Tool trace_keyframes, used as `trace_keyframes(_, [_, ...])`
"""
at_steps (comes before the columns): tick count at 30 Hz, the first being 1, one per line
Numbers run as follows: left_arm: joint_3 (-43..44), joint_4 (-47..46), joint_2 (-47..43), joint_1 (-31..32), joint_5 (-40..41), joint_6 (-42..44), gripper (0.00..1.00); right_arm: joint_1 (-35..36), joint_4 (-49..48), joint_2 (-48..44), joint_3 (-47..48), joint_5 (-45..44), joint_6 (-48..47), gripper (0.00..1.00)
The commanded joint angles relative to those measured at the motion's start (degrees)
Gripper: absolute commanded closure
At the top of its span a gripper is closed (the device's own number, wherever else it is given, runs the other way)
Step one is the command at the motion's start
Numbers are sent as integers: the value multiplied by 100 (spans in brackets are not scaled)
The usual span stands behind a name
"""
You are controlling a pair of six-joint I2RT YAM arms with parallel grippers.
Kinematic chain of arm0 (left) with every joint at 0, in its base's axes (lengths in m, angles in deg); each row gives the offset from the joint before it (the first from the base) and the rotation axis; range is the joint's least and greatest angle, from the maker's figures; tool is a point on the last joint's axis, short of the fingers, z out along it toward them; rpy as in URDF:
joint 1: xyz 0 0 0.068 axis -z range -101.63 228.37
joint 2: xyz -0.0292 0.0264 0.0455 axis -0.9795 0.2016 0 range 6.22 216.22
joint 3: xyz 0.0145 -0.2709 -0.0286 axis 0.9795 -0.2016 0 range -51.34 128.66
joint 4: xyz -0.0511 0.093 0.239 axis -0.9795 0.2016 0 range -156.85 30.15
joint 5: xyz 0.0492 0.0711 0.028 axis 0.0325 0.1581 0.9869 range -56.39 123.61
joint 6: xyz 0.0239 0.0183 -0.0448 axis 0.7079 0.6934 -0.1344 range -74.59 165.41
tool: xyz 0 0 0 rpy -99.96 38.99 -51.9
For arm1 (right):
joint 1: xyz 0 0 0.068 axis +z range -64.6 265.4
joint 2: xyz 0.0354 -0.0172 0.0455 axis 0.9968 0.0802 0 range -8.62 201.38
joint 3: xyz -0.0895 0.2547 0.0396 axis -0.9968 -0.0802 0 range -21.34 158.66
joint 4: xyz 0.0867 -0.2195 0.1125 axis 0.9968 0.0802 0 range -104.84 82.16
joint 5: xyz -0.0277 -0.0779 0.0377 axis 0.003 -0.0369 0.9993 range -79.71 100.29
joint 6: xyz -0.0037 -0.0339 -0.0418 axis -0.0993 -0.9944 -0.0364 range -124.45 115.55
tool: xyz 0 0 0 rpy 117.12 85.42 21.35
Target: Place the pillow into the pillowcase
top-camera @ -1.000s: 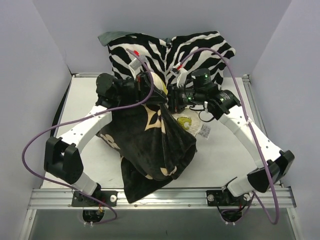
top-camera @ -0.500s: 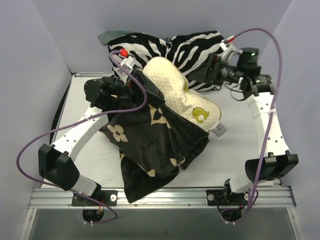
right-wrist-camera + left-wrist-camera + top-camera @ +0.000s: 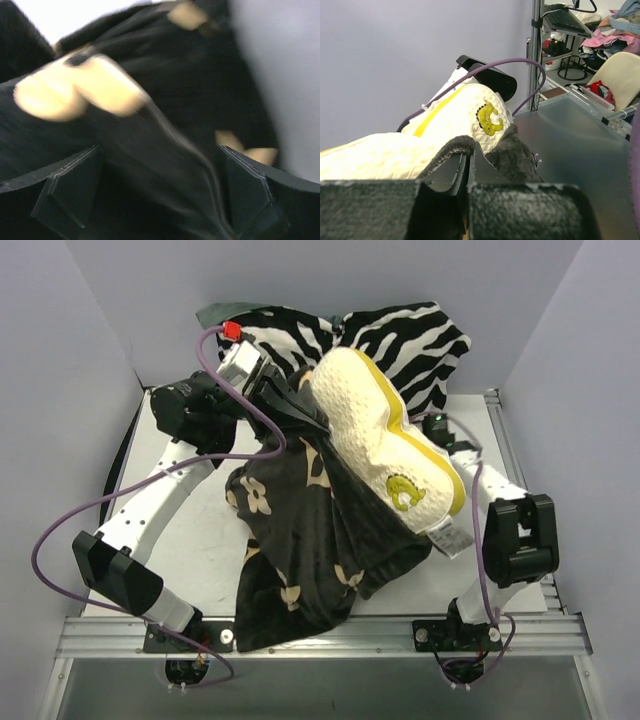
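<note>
At two o'clock above the table (image 3: 190, 530), the pillow (image 3: 375, 430) lay against the pillowcase (image 3: 310, 540), how far inside unclear. The left gripper (image 3: 470, 172) clamped the case's rim; the right gripper (image 3: 160, 185), buried underneath, gaped apart, blurred.

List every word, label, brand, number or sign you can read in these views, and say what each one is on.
No text can be read in any view.
On the pillow, the yellow logo: a curled emblem, no letters legible.
At the pillow's corner, the white tag: any print is too small to read.
On the pillowcase: tan flower and star motifs only, no writing.
</note>
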Motion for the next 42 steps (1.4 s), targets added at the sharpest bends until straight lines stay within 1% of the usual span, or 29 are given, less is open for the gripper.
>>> trace_keyframes(1, [317, 160, -32, 39, 378, 414, 100, 771, -3302, -520, 98, 1168, 3050, 0])
trace_keyframes(2, [273, 214, -40, 39, 395, 519, 100, 938, -3692, -546, 212, 1229, 3233, 0])
trace_keyframes(3, [159, 266, -49, 30, 413, 573, 100, 965, -3714, -547, 501, 1238, 3400, 0])
trace_keyframes(5, [-52, 381, -67, -23, 431, 748, 100, 931, -3688, -547, 783, 1282, 3410, 22])
trace_keyframes(6, [-270, 399, -84, -58, 431, 792, 100, 896, -3653, -547, 1028, 1282, 3358, 31])
trace_keyframes(7, [-394, 460, -84, -93, 466, 845, 100, 852, -3539, -564, 1161, 1274, 3279, 47])
trace_keyframes(8, [-491, 521, -84, -232, 509, 915, 100, 817, -3460, -590, 1276, 1291, 3235, 57])
trace_keyframes(9, [-614, 600, -76, -295, 562, 959, 100, 721, -3381, -651, 1512, 1265, 3060, 75])
trace_keyframes(10, [-789, 714, -32, -382, 589, 995, 100, 650, -2945, -687, 1645, 1239, 2902, 100])
trace_keyframes(11, [-869, 759, 3, -531, 632, 1004, 100, 580, -2784, -731, 1759, 1212, 2805, 100])
trace_keyframes(13, [-923, 1029, 100, -673, 677, 1013, 100, 386, -2476, -801, 2206, 1212, 2446, 100])
trace_keyframes(15, [-897, 1268, 284, -813, 790, 960, 100, 202, -1958, -845, 2515, 1177, 2172, 100])
trace_keyframes(16, [-836, 1495, 346, -840, 791, 942, 100, -25, -1738, -845, 2821, 1116, 1936, 100])
trace_keyframes(19, [-432, 1795, 592, -814, 817, 820, 100, -404, -1464, -837, 3279, 1019, 1802, 100])
trace_keyframes(22, [87, 2067, 837, -700, 940, 723, 100, -581, -1280, -784, 3947, 940, 1635, 100])
trace_keyframes(23, [279, 2138, 917, -665, 984, 679, 100, -738, -1114, -740, 4427, 879, 1487, 100])
trace_keyframes(25, [737, 2183, 1127, -490, 1150, 679, 95, -975, -781, -635, 4957, 826, 1310, 100])
trace_keyframes(26, [895, 2183, 1216, -402, 1195, 679, 94, -1281, -656, -600, 5464, 712, 1188, 100])
trace_keyframes(27, [1305, 2192, 1312, -314, 1222, 687, 94, -1406, -612, -573, 5591, 694, 1134, 100])
trace_keyframes(29, [1729, 2139, 1672, -68, 1152, 687, 93, -1618, -594, -625, 5654, 685, 1064, 100])
trace_keyframes(30, [2088, 2113, 1778, -15, 1108, 679, 94, -1688, -568, -800, 5323, 693, 916, 100])
trace_keyframes(33, [2311, 1745, 1963, 91, 976, 644, 96, -1750, -532, -1256, 4252, 764, 853, 100])
trace_keyframes(34, [2372, 1439, 1963, 100, 976, 643, 98, -1759, -523, -1354, 3517, 807, 705, 87])
trace_keyframes(35, [2443, 1331, 1972, 109, 1011, 678, 98, -1820, -515, -1451, 3092, 860, 625, 69])
trace_keyframes(36, [2548, 1243, 1981, 109, 1011, 670, 99, -1934, -497, -1600, 2722, 887, 572, 54])
trace_keyframes(37, [2853, 1147, 2059, 100, 1002, 687, 100, -2344, -497, -1627, 2040, 869, 536, 34])
trace_keyframes(39, [3101, 1050, 2130, 48, 976, 626, 100, -2803, -453, -1549, 1595, 861, 423, 12])
trace_keyframes(40, [3172, 988, 2139, 21, 984, 609, 100, -3257, -122, -1470, 1454, 747, 283, 3])
trace_keyframes(42, [3278, 944, 2139, -31, 1011, 608, 100, -3498, 781, -1049, 1584, 571, -707, 1])
